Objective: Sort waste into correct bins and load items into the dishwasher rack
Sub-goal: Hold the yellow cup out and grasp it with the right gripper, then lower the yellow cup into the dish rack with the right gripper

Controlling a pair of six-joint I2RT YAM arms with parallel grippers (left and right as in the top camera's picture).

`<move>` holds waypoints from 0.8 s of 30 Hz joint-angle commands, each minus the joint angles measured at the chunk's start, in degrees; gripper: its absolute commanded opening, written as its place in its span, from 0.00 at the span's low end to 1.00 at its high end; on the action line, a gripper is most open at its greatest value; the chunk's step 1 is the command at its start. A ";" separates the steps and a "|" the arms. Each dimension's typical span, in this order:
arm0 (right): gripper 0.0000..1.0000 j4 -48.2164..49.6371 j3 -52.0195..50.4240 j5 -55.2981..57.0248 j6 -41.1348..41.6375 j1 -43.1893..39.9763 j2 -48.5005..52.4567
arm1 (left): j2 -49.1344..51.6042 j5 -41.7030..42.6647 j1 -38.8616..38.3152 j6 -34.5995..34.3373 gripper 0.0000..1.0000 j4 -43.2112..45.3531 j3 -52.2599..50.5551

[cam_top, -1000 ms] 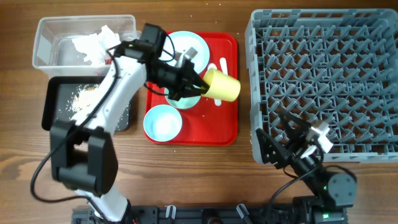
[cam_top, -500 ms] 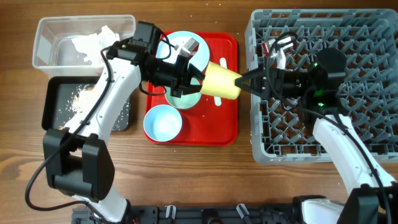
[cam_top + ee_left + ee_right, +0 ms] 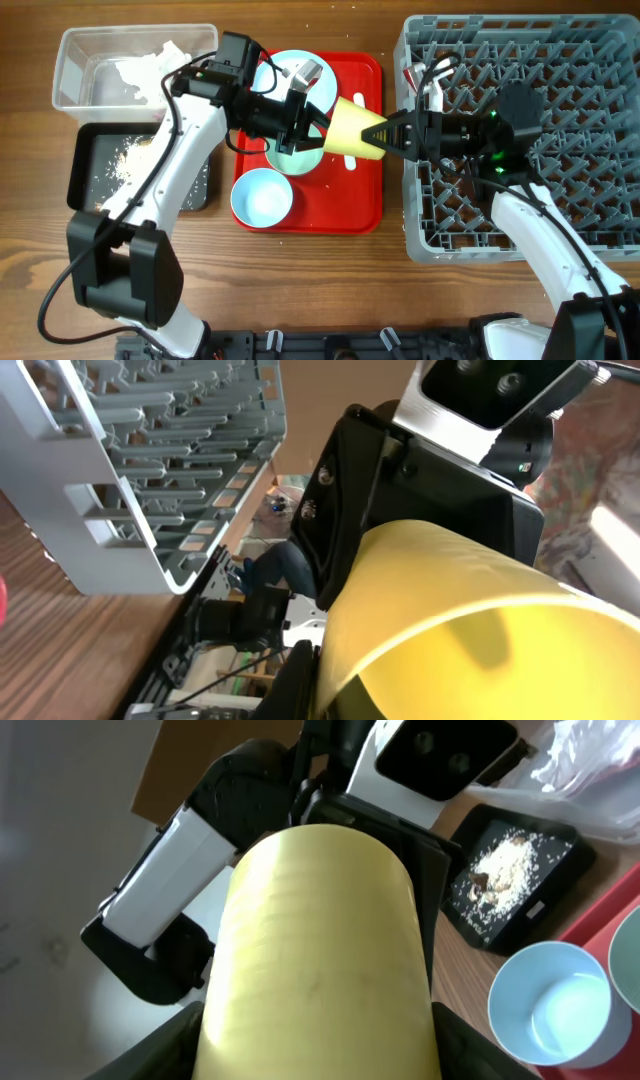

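Note:
The yellow cup [image 3: 355, 128] hangs on its side in the air over the red tray [image 3: 340, 215], between both arms. My left gripper [image 3: 310, 128] is shut on the cup's rim; one finger [image 3: 300, 680] presses its wall [image 3: 480, 620]. My right gripper [image 3: 385, 135] reaches out from over the grey rack [image 3: 520, 130], and its fingers [image 3: 160, 1055] sit against both sides of the cup's base end [image 3: 320, 950]. A pale blue bowl [image 3: 262, 198], a greenish bowl [image 3: 295, 158] and the plate [image 3: 285, 70] lie on the red tray.
The clear tub [image 3: 75, 60] at the back left holds crumpled clear plastic wrap. The black tray [image 3: 85, 180] in front of it holds food scraps [image 3: 130, 155]. A white plastic utensil [image 3: 352, 162] lies on the red tray under the cup. The rack's corner [image 3: 150, 460] shows in the left wrist view.
My right arm came up from the table's front over the rack to the cup, then slid its fingers left around the cup's base. The left arm held the cup almost still.

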 commanded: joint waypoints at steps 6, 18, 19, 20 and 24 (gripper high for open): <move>0.68 1.03 0.33 1.05 0.42 1.38 -0.17 | -0.44 -3.82 -0.26 0.44 0.04 5.25 0.52; 0.47 3.26 0.33 -0.90 -3.69 -11.56 -0.17 | -0.44 -7.21 5.90 0.48 0.43 6.78 0.52; 0.47 -3.34 0.33 -0.37 -9.60 -13.25 -0.15 | -0.44 -9.38 6.60 0.48 0.43 6.78 0.52; 0.47 -15.78 0.33 3.23 -19.47 -14.60 -0.15 | -0.44 -13.64 6.97 0.46 0.43 6.78 0.52; 0.43 -43.41 0.92 19.34 -35.28 -13.70 -3.02 | -0.44 -25.92 6.86 0.48 0.43 6.29 0.52</move>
